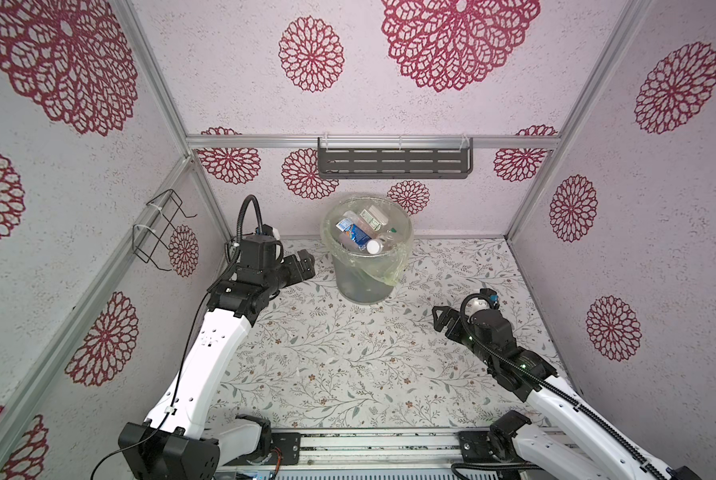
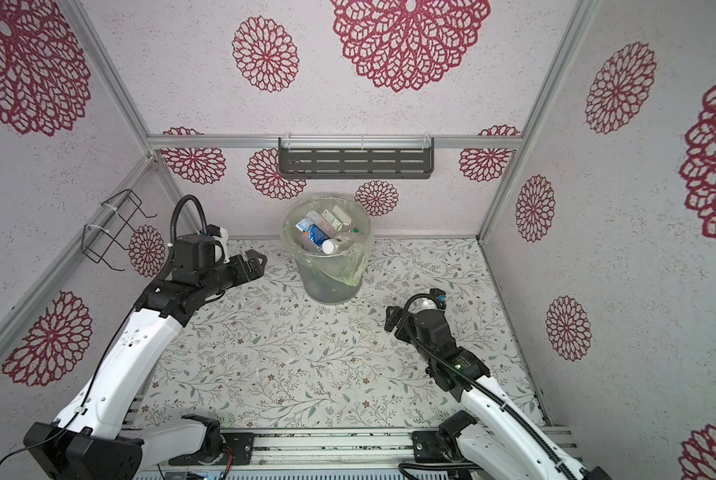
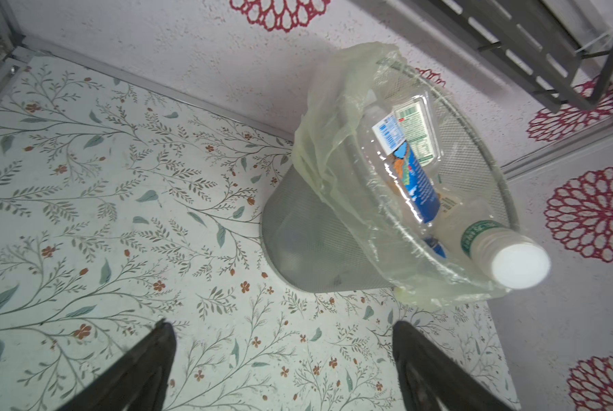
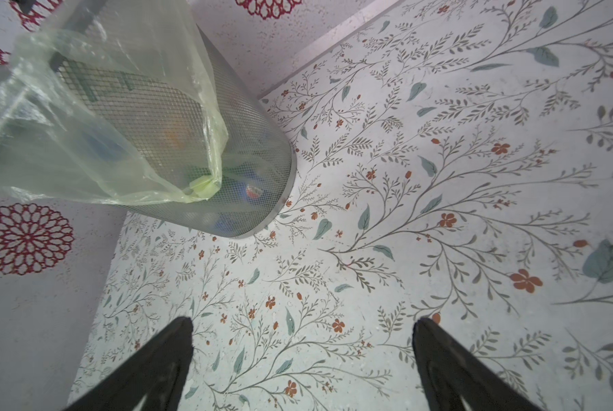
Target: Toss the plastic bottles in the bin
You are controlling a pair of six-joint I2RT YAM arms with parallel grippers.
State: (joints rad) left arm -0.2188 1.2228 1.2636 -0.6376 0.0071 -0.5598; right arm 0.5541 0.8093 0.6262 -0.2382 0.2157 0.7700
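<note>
The bin, grey mesh with a yellowish bag over its rim, stands at the back middle of the floral floor. Several plastic bottles lie inside it: one with a blue label and one white-capped bottle leaning at the rim. More bottles show dimly through the mesh. My left gripper hangs open and empty just left of the bin. At the bin's front right, lower down, my right gripper is open and empty too.
A dark slotted shelf hangs on the back wall above the bin. A black wire rack is fixed to the left wall near my left arm. Patterned walls close in three sides, and a metal rail runs along the front.
</note>
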